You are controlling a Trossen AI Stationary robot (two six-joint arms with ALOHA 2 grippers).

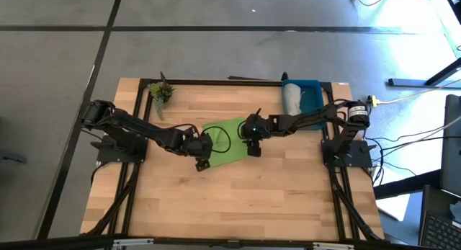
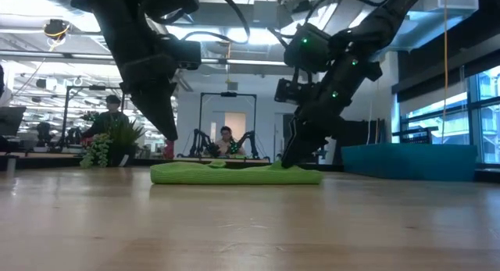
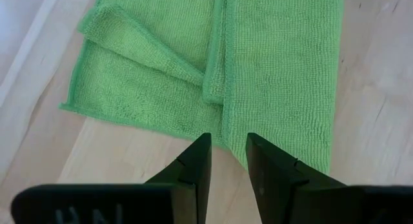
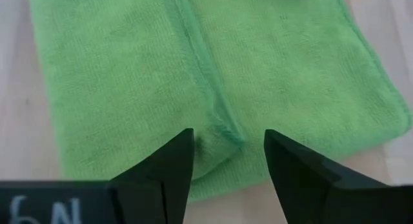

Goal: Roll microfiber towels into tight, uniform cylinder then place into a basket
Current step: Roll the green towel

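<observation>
grippers flank one folded green towel (image 1: 229,140) at the table's (image 1: 238,199) middle: left gripper (image 3: 227,161) with fingers slightly parted over its near-left edge, right gripper (image 4: 227,154) spread open astride a fold seam at the right end, neither clamping cloth. one grey towel (image 1: 293,99), rolled, lies in the blue basket (image 1: 311,86) at the far right; one plant sprig (image 1: 161,92) sits far left

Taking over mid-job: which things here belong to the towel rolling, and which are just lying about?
Job:
green towel, folded on table
grey towel, rolled, in blue basket
left gripper, open
right gripper, open

Lying about:
plant sprig
</observation>
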